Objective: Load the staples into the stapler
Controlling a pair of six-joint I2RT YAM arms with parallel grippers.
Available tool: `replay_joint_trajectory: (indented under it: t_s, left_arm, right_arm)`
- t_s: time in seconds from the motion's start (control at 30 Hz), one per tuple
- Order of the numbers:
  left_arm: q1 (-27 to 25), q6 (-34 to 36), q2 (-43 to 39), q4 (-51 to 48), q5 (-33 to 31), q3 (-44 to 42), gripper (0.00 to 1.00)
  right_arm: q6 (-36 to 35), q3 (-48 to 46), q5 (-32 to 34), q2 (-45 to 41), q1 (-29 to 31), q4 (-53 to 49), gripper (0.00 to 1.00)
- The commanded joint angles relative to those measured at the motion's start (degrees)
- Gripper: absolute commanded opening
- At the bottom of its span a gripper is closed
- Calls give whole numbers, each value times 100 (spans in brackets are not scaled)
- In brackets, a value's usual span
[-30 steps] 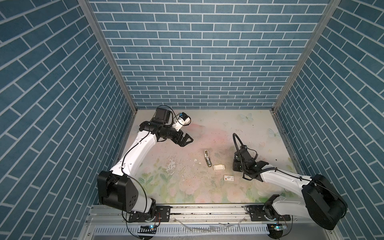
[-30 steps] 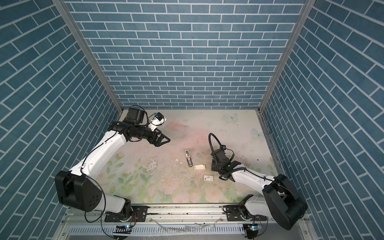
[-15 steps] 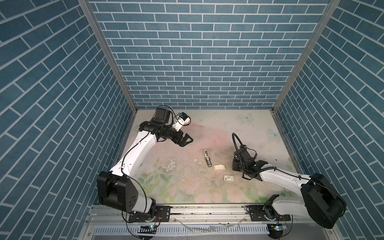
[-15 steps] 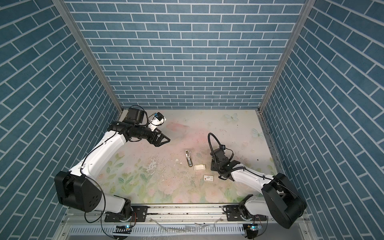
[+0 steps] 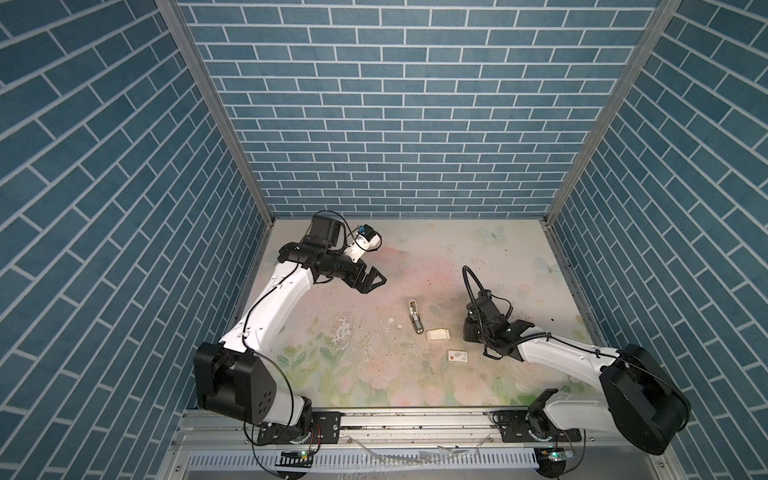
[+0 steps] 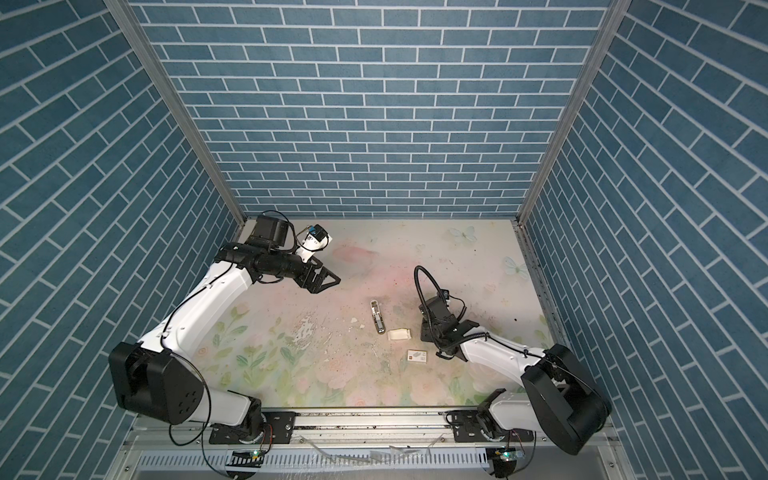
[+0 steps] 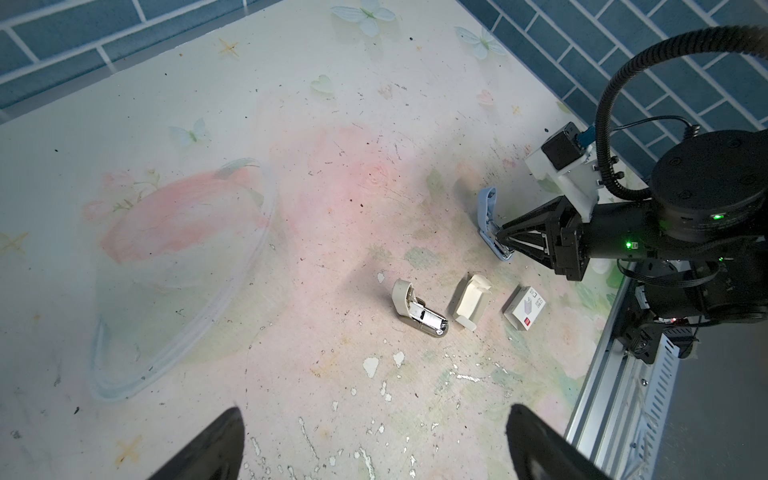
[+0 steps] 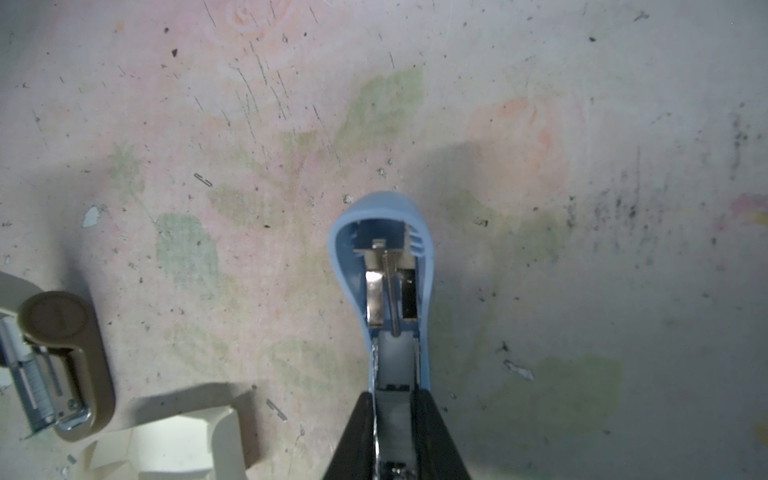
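A light-blue stapler lies open on the mat, its lid tilted up. A grey strip of staples sits in its metal channel. My right gripper points steeply down at it, its black fingers close against both sides of the strip. In both top views the right gripper hides the stapler. My left gripper hangs open and empty over the mat's back left, far from the stapler.
A second, beige stapler lies open left of my right gripper. Beside it are a cream cardboard tray and a small white box. Loose single staples dot the worn floral mat.
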Motion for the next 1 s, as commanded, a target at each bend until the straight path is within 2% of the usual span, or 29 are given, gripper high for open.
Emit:
replay_joint_trajectory:
  t_s: [0.0,0.53,0.77,0.97]
  left_arm:
    - [25,83,-130,-40,69,-31,100]
    - [28,98,-133,-27,31,-31,99]
    - [33,187,-106,-92,-54,101,100]
    - [33,171,-86,-145,-28,199,100]
  right_arm:
    - [93,112,-33,98,57,-201,21]
    - [1,177,111,-54,102,-268,28]
    - [-304,702,276,-610,96,-865,30]
    - [-557,1072,98,-358,5,-1006,33]
